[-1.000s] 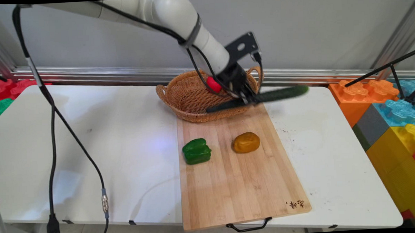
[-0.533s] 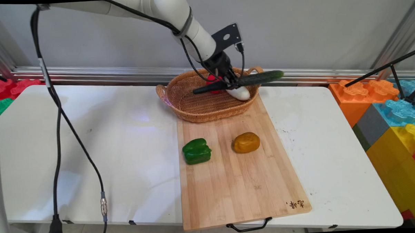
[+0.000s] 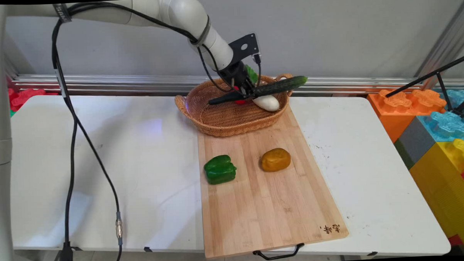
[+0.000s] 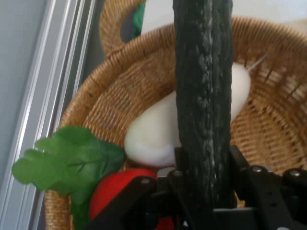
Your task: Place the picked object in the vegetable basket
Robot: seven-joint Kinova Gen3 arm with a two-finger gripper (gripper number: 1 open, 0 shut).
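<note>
Against the worktop's far edge your tool [image 3: 249, 92] is clamped mid-length on the cucumber [image 3: 269, 88], and it slants up to the right above the wicker basket [image 3: 220, 119], over the white eggplant [image 3: 267, 103] and red radish [image 4: 115, 191].

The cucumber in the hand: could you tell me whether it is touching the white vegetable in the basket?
Cannot tell. In the hand view the cucumber, clamped in the hand, crosses in front of the white vegetable, and neither view shows a contact or a gap.
</note>
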